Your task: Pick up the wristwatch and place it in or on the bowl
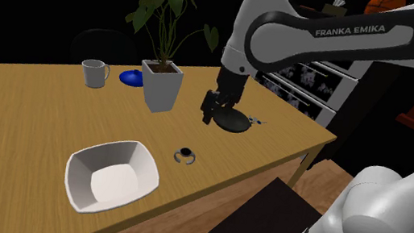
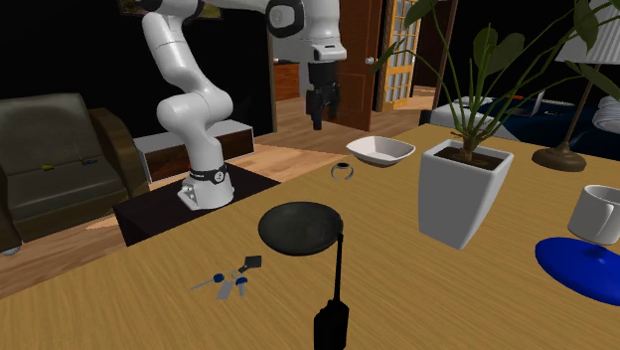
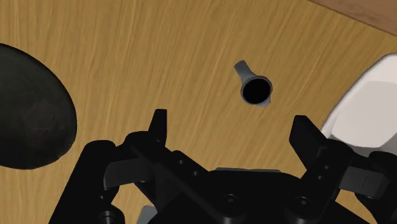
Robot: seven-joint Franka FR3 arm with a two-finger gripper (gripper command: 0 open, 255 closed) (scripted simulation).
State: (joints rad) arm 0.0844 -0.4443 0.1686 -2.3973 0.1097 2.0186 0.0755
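Wood-grained worktop carries a squarish, smooth white bowl. Near it lies the wristwatch, with a round black face and grey strap stubs. Black gripper hangs above, fingers apart, empty.

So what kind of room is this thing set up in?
Likely a living or dining room in a house: a wooden table with a potted plant and mug, a sofa nearby, and a glass-paned door.
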